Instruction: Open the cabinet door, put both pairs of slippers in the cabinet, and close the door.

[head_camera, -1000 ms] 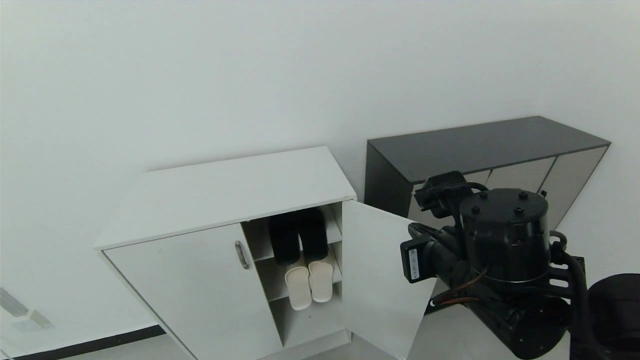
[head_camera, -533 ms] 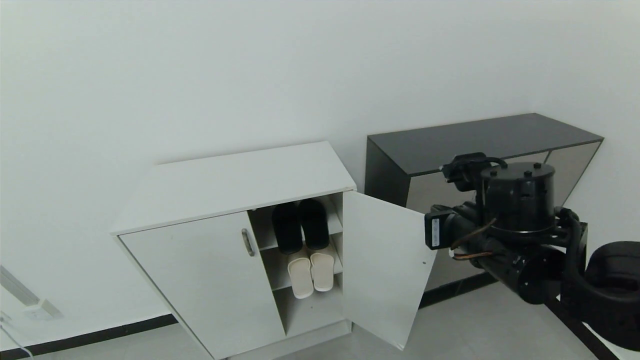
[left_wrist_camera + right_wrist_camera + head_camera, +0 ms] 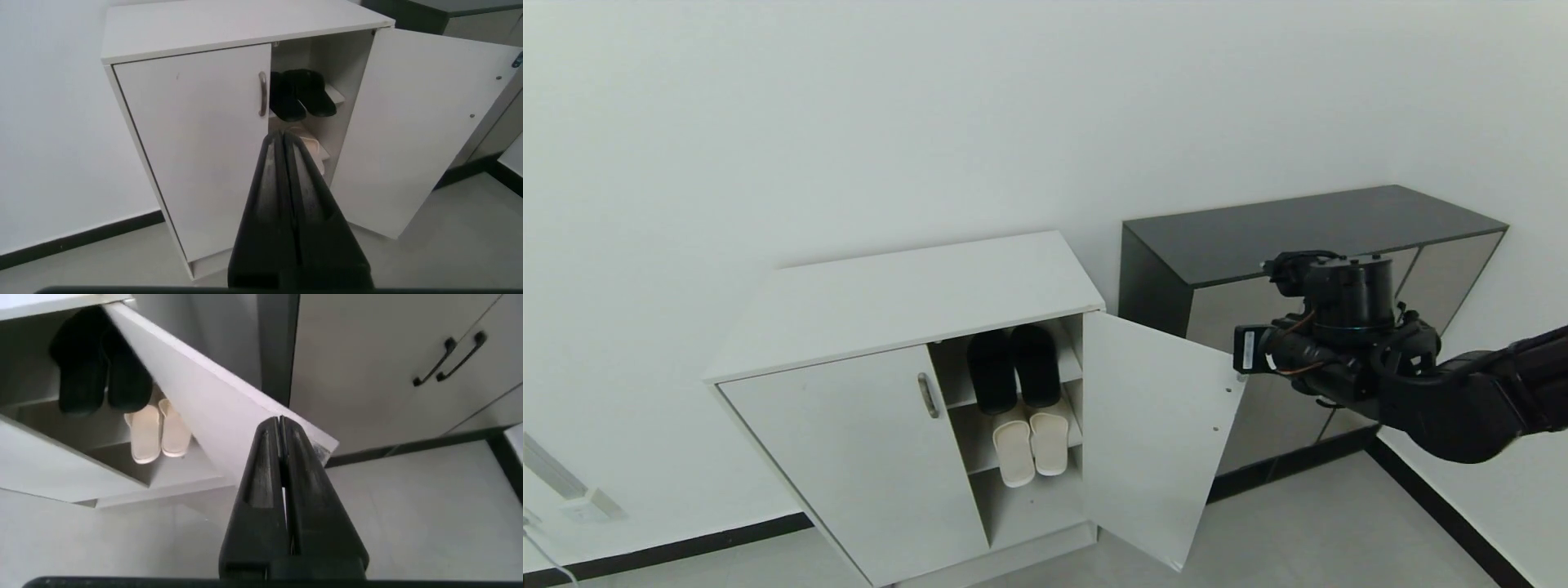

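Slippers stowed: black pair (image 3: 1013,367) on the cabinet's (image 3: 915,294) upper shelf, white pair (image 3: 1029,441) on the shelf below. Right claw (image 3: 282,425), pinched narrow and holding nothing, has reached out beside the open door's (image 3: 1152,441) free edge. I judge closing is next. Left claw (image 3: 283,139) likewise narrow, empty.

The cabinet (image 3: 907,294) is white, with black slippers (image 3: 1013,367) and cream slippers (image 3: 1031,441).

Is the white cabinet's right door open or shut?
Open. The right door angles outward, showing black slippers and white slippers inside.
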### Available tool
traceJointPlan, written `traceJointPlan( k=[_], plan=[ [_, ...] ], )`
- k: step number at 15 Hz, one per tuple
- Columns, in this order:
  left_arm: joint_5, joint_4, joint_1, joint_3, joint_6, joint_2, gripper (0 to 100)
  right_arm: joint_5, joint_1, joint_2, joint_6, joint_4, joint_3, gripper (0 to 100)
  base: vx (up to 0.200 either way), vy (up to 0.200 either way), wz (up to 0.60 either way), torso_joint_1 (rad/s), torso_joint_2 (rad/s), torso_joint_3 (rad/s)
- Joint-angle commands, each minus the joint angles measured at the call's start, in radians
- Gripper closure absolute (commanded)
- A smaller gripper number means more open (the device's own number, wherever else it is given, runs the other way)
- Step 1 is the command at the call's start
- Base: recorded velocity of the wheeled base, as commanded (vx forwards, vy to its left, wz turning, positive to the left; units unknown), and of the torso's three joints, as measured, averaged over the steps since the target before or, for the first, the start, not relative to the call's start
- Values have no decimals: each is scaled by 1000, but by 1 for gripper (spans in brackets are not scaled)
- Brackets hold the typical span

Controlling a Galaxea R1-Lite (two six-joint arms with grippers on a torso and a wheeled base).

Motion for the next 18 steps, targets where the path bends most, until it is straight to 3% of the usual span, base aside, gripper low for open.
traceJointPlan(
  k=[1, 6, 18],
  plan=[
    [0, 0, 1, 0, -1, 1, 100, 11, -26, 108, 3, -30, -50, 100, 0, 0, 0, 0, 0, 0],
    [0, 0, 0, 0, -2, 1, 100, 13, -57, 207, 0, -52, -135, 100, 0, 0, 0, 0, 0, 0],
    [1, 0, 1, 0, -2, 1, 100, 13, -63, 263, 0, -52, -161, 100, 0, 0, 0, 0, 0, 0]
  ],
)
